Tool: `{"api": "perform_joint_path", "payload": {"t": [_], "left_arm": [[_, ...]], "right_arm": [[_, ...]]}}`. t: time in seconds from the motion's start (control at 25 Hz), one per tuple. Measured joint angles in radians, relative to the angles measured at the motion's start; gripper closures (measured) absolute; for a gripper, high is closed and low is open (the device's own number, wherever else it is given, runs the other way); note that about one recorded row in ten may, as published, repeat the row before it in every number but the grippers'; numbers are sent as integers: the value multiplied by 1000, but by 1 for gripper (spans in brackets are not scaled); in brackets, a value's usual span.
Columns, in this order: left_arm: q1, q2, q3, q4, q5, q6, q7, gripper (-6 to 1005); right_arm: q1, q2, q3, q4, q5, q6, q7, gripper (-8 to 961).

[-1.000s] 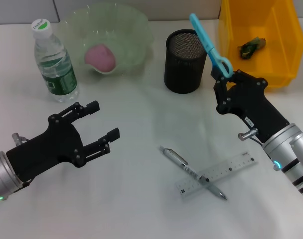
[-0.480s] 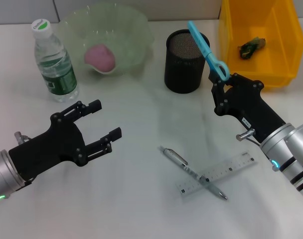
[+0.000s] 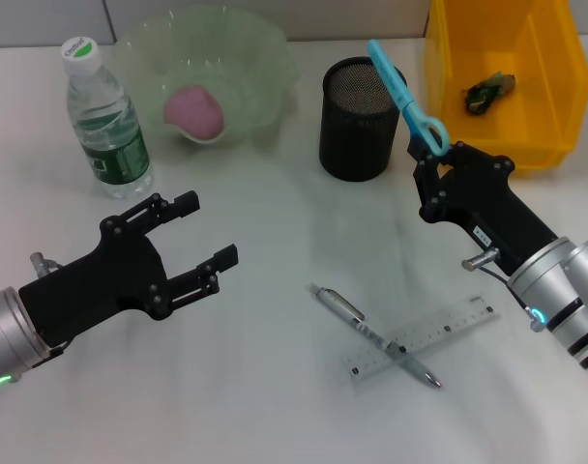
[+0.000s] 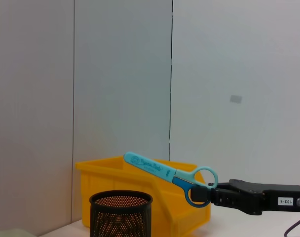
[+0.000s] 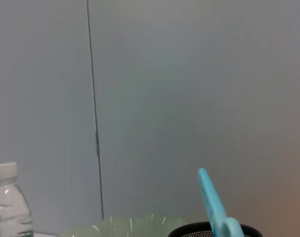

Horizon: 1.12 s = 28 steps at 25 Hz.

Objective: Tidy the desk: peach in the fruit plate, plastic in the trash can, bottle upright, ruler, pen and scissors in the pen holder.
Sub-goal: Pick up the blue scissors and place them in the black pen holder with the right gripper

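Completed items, judged from the present layout: the peach [image 3: 193,109] lies in the fruit plate [image 3: 265,58], the bottle [image 3: 105,121] stands upright at the far left of the desk [image 3: 275,387], and a crumpled piece of plastic [image 3: 487,91] rests inside the yellow trash can [image 3: 555,116].

Item in hand: the right end effector [image 3: 431,155] is clamped on the handle end of the scissors [image 3: 400,92]. The closed blades point up and away, tilted toward the pen holder [image 3: 357,121]; their tip sits over the holder's right rim but has not gone in. The left wrist view confirms this — the scissors [image 4: 162,170] are above the pen holder [image 4: 121,215] and slant well off vertical.

Items remaining: the pen [image 3: 371,333] and the ruler [image 3: 425,338] lie crossed on the near desk, the pen over the ruler.

The left end effector [image 3: 202,242] hovers over the desk on the near left, fingers apart, holding nothing.

Obstructions: the trash can stands just beside the pen holder on the right, so clearance on that side is limited. The blades probably need to be tipped downward before release — otherwise they may catch the rim.
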Motion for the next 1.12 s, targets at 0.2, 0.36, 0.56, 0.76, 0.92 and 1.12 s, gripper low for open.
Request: {"api": "perform_joint_path", "payload": {"t": [0.2,0.36,0.56,0.76,0.92,1.12], "left_arm": [[-1,0,0,0,0,-6,0,217],[-1,-1,0,0,0,-8,0,217],[-1,-1,0,0,0,-8,0,217],[-1,-2,0,0,0,-8,0,217],[-1,-2,0,0,0,-9,0,217],[-1,-2,0,-1,0,-9,0,217]], "right_arm": [[1,-13,-1,-2,-1,-3,25,858],[4,-31,-11,1,-2,-6,52,858],[16,-67,-13,1,-57,-7,108,857],[24,-102,-9,-6,-124,-29,177,857],[41,-130,-12,-108,-218,-84,369,857],[54,-114,-16,-246,-268,-139,518,856]]}}
